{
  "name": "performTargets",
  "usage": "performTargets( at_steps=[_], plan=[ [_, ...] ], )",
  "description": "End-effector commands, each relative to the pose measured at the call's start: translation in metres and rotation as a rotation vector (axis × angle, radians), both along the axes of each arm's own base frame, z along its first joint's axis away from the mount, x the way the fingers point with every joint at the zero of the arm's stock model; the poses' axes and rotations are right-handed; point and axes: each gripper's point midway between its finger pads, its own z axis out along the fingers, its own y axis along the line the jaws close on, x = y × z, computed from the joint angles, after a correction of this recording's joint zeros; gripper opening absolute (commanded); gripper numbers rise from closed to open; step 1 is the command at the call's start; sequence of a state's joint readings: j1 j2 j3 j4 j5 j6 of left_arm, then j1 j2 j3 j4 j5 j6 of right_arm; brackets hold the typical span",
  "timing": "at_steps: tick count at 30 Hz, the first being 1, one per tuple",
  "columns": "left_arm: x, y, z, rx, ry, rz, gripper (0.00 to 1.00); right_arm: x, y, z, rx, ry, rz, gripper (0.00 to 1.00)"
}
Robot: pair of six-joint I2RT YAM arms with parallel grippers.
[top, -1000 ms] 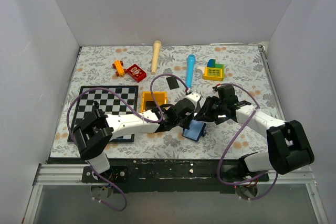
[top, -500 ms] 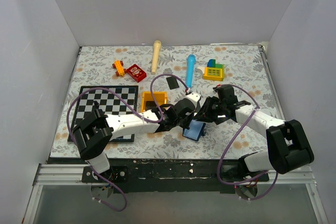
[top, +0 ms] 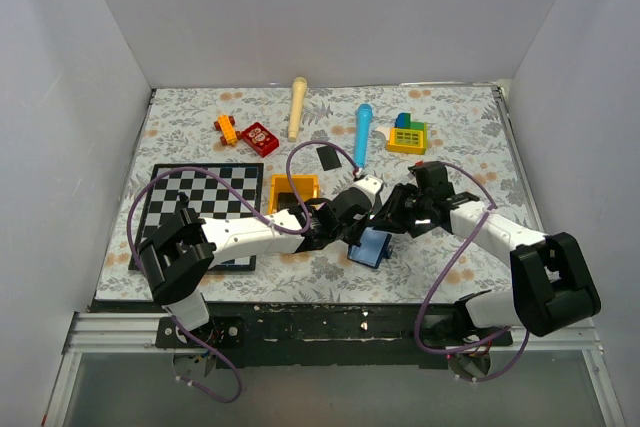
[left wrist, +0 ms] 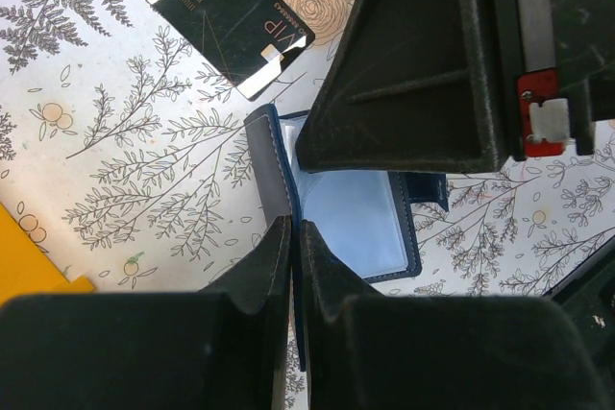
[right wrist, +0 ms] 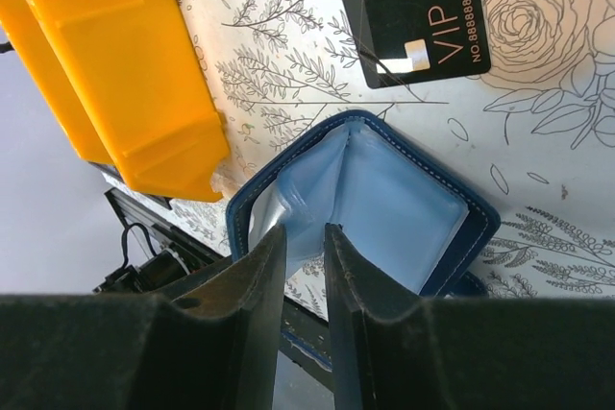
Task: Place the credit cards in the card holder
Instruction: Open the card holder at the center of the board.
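Left gripper (left wrist: 291, 228): fingers pressed together on the raised navy cover of the card holder (left wrist: 356, 213). Right gripper (right wrist: 305, 229): fingers close either side of its clear pocket leaf, clamped or loose cannot be told. Card holder lies open, pale-blue inside up, askew, partly hidden under both grippers from above; one credit card (left wrist: 226, 16) made out, face up just beside it, short end toward its corner.

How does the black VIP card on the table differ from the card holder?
The card is glossy black with VIP lettering; the holder is navy outside, light blue inside. The card lies flat and free; the holder is open, one cover pinched in the left gripper. The card looks smaller than the open holder. Both are roughly rectangular.
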State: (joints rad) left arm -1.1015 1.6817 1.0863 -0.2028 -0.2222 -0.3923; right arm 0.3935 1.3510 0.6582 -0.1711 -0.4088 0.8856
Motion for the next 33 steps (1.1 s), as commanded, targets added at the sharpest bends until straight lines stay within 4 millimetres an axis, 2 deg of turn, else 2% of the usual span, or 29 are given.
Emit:
performTargets(
  at_steps=[1,10,18,33],
  plan=[
    [0.001,-0.008,0.009,-0.044,-0.021,-0.012,0.0,0.007,0.006,0.029,0.034,-0.069,-0.007,0.31],
    [0.001,-0.007,0.007,-0.04,-0.018,-0.009,0.0,0.007,-0.004,0.037,0.001,-0.116,-0.044,0.31],
    [-0.001,-0.006,0.004,-0.043,-0.011,-0.004,0.0,0.001,-0.003,0.023,0.008,-0.085,-0.031,0.29],
    [-0.001,-0.007,0.005,-0.05,-0.01,-0.004,0.0,0.001,0.001,0.009,0.011,-0.052,-0.022,0.29]
  ],
)
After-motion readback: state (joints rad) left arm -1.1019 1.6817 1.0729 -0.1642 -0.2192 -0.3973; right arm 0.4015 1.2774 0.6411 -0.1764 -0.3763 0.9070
